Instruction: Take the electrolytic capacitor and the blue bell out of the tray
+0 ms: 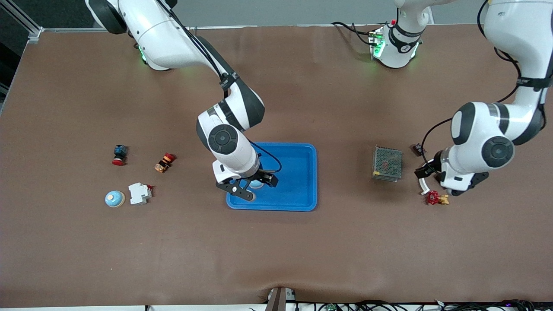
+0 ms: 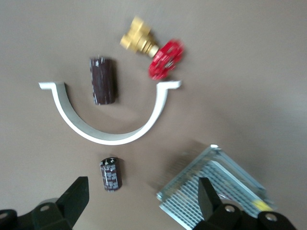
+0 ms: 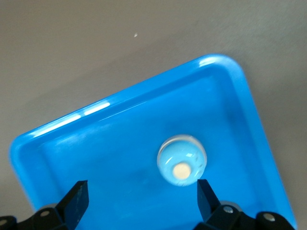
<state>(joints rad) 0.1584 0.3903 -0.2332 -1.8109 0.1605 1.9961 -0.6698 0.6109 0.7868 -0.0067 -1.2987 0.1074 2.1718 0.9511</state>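
Note:
A pale blue bell (image 3: 182,159) lies in the blue tray (image 3: 96,143), near the corner toward the right arm's end (image 1: 258,185). My right gripper (image 3: 142,199) is open and empty just above it (image 1: 250,187). A second bell (image 1: 115,198) sits on the table at the right arm's end. A small black capacitor (image 2: 111,173) and a larger brown one (image 2: 103,80) lie on the table at the left arm's end. Only the small one shows in the front view (image 1: 417,149). My left gripper (image 2: 140,203) is open and empty above them (image 1: 451,174).
A white curved bracket (image 2: 110,132), a red and brass valve (image 2: 156,52) and a metal mesh box (image 2: 218,189) lie around the capacitors. A white breaker (image 1: 139,193) and two red push-buttons (image 1: 119,154), (image 1: 165,162) lie near the second bell.

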